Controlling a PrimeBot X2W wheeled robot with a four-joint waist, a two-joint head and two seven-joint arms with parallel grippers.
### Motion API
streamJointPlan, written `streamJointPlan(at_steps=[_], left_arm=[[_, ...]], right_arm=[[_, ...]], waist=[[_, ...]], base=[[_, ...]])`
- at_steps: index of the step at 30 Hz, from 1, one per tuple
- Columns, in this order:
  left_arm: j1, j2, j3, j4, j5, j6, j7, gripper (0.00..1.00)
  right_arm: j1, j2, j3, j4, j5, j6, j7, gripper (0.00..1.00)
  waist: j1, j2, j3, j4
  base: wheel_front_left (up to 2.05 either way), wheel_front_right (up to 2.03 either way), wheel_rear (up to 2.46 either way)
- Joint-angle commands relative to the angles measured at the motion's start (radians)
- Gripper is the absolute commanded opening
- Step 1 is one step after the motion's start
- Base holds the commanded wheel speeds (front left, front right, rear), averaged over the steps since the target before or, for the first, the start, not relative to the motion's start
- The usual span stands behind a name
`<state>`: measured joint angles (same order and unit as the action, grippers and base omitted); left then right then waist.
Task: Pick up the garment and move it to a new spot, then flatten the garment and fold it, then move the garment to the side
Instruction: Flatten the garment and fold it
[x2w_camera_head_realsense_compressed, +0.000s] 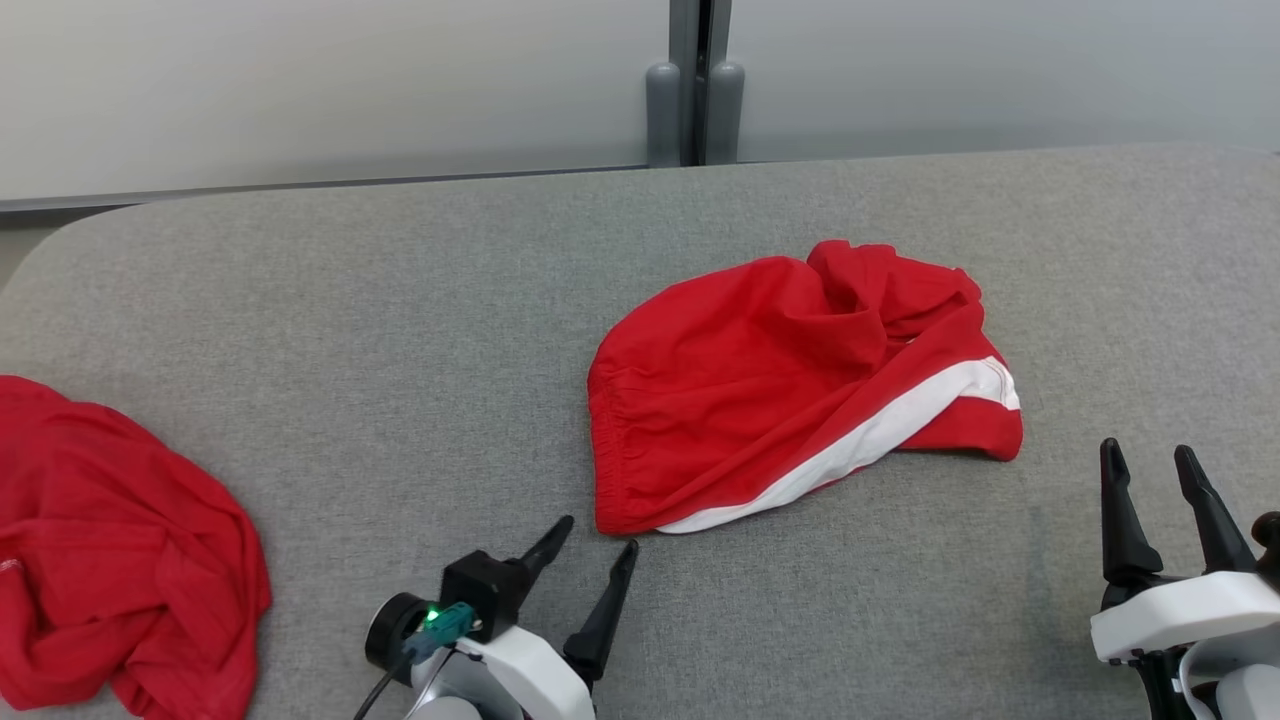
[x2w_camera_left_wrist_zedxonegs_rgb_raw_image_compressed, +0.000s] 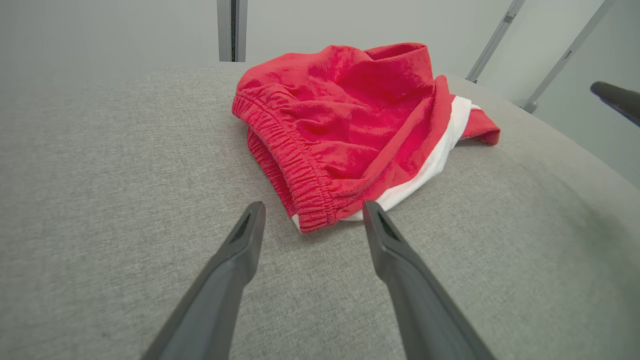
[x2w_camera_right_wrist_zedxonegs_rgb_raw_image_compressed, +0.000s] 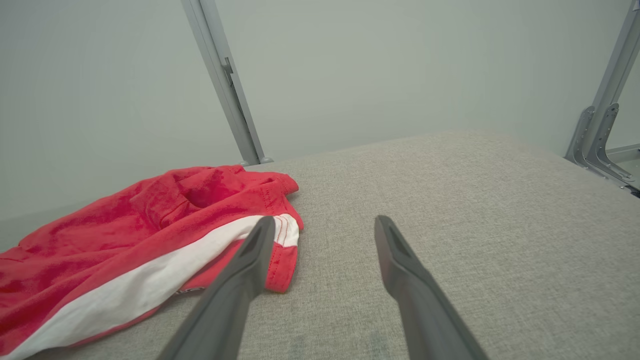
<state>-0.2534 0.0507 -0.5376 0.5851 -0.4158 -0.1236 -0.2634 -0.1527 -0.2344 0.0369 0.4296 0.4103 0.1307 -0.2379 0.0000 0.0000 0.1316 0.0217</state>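
Nearest, the left gripper (x2w_camera_head_realsense_compressed: 600, 533) and right gripper (x2w_camera_head_realsense_compressed: 1146, 449) both hold their jaws apart, empty, over the grey table (x2w_camera_head_realsense_compressed: 400, 300). A red cloth (x2w_camera_head_realsense_compressed: 110, 560) is bunched at the near left. Farther, mid-table, lie the crumpled red shorts (x2w_camera_head_realsense_compressed: 760, 390), their waistband corner just beyond the left fingertips.

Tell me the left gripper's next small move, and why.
Probably ease the left gripper forward onto the waistband corner of the red shorts: the gripper is open and empty, and that corner lies just ahead of it.
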Motion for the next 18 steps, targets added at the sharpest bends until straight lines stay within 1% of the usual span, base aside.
streamJointPlan(at_steps=[1, 6, 7, 9, 10, 15, 17, 18], left_arm=[[-0.024, 0.008, -0.015, 0.020, 0.024, -0.007, -0.002, 1.00], [-0.085, 0.008, -0.058, 0.110, 0.086, -0.007, -0.002, 1.00], [-0.098, 0.010, -0.065, 0.131, 0.104, -0.001, -0.002, 1.00], [-0.122, 0.010, -0.060, 0.167, 0.124, 0.028, -0.002, 1.00], [-0.132, 0.009, -0.058, 0.174, 0.130, 0.034, -0.002, 1.00], [-0.139, 0.004, -0.028, 0.136, 0.104, 0.022, -0.002, 1.00], [-0.138, 0.003, -0.022, 0.127, 0.119, 0.031, -0.002, 1.00], [-0.134, 0.004, -0.015, 0.123, 0.119, 0.033, -0.002, 0.92]], right_arm=[[-0.012, 0.004, -0.005, 0.000, -0.011, 0.000, -0.006, 1.00], [-0.022, 0.017, -0.005, 0.003, -0.032, 0.000, -0.006, 1.00], [-0.026, 0.018, -0.005, 0.004, -0.036, 0.000, -0.005, 1.00], [-0.034, 0.021, -0.006, 0.005, -0.043, 0.000, -0.004, 1.00], [-0.037, 0.021, -0.006, 0.005, -0.046, 0.000, -0.004, 1.00], [-0.038, 0.027, -0.018, 0.007, -0.053, 0.000, -0.008, 1.00], [-0.037, 0.028, -0.022, 0.012, -0.057, 0.000, -0.009, 1.00], [-0.036, 0.031, -0.025, 0.015, -0.055, 0.000, -0.010, 1.00]], waist=[[0.0000, 0.0000, 0.010, -0.007], [0.0000, 0.0000, 0.038, -0.028], [0.0000, 0.0000, 0.043, -0.033], [0.0000, 0.0000, 0.052, -0.045], [0.0000, 0.0000, 0.056, -0.049], [0.0000, 0.0000, 0.067, -0.063], [0.0000, 0.0000, 0.068, -0.063], [0.0000, 0.0000, 0.068, -0.063]], base=[[0.00, 0.00, 0.00], [0.00, 0.00, 0.00], [0.00, 0.00, 0.00], [0.00, 0.00, 0.00], [0.00, 0.00, 0.00], [0.00, 0.00, 0.00], [0.00, 0.00, 0.00], [0.00, 0.00, 0.00]])
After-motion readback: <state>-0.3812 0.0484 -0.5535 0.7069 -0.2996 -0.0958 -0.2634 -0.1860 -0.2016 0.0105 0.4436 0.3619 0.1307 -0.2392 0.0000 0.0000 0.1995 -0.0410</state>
